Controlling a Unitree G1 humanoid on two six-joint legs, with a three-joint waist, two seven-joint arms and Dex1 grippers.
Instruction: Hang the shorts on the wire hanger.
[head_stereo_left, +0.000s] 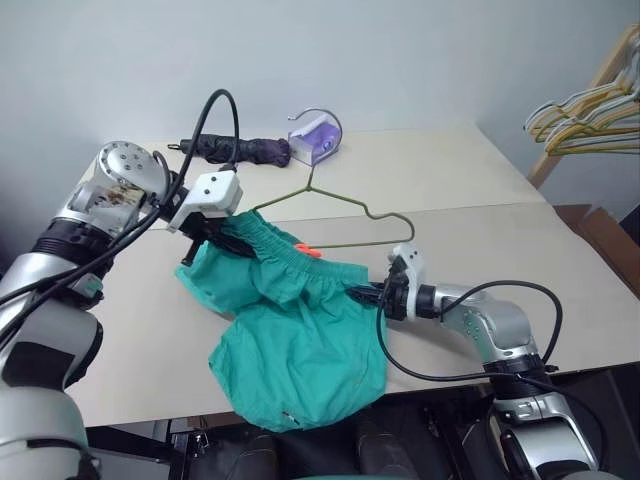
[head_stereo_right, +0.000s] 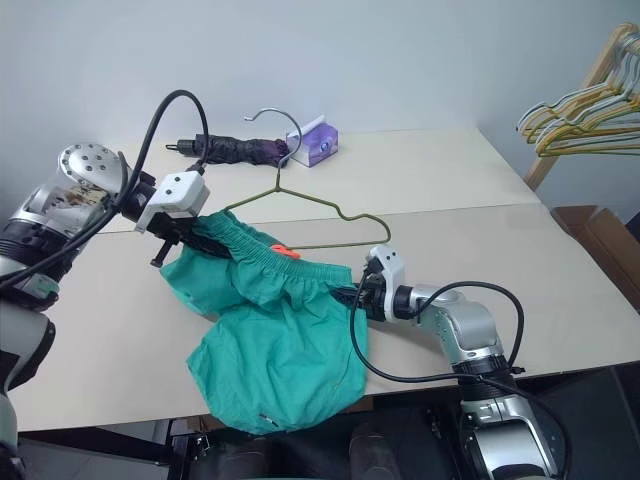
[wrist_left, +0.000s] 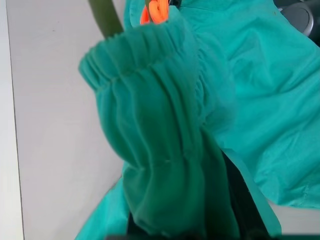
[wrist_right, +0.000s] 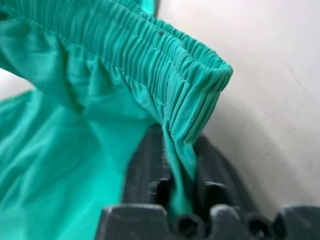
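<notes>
We have the teal-green cloth shorts (head_stereo_left: 295, 335) pinched at both waistband ends: left gripper (head_stereo_left: 222, 238) clamped on one end, right gripper (wrist_right: 181, 187) clamped on the other. They hang over the beige table's (head_stereo_left: 480, 180) near edge, waistband overlapping the thin olive-brass wire hanger (head_stereo_left: 345, 205) tilted up off the table.

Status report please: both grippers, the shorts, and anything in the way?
Left gripper, right gripper: shut on shorts waistband, opposite ends. Wire hanger tilted up off table behind them. Nothing in the way.
</notes>
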